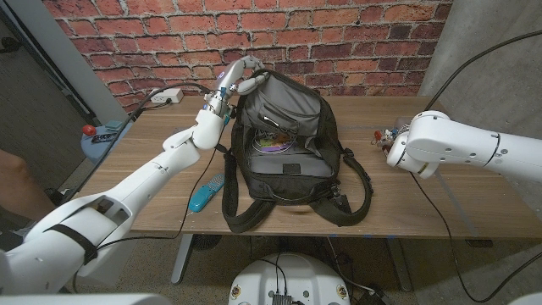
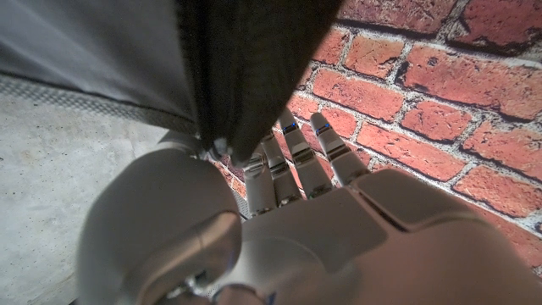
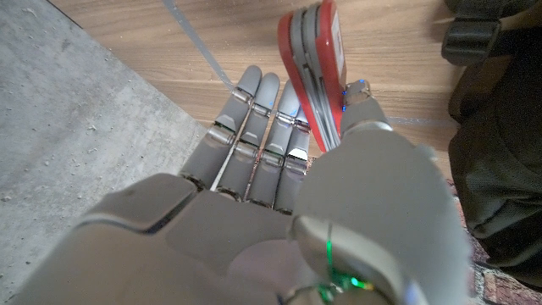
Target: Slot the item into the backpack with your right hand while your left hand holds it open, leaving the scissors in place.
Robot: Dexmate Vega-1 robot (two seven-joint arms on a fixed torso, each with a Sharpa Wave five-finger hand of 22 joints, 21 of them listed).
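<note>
Taking the backpack as the landmark: it lies open on the wooden table, its straps trailing toward the near edge and its grey lining showing; something round and shiny lies inside the opening, too small to identify. Just beside its near-left corner, on the robot's left, lies a teal hairbrush with a thin cable running past it. To the backpack's right, well apart from it, the right hand hangs over the table; it pinches a red, flat folded item between thumb and fingers, upright against the fingertips, outside the bag. At the backpack's far-left rim the left hand grips the raised flap; in the left wrist view the dark fabric runs down between thumb and fingers. Beyond the backpack, a white power strip lies by the brick wall.
</note>
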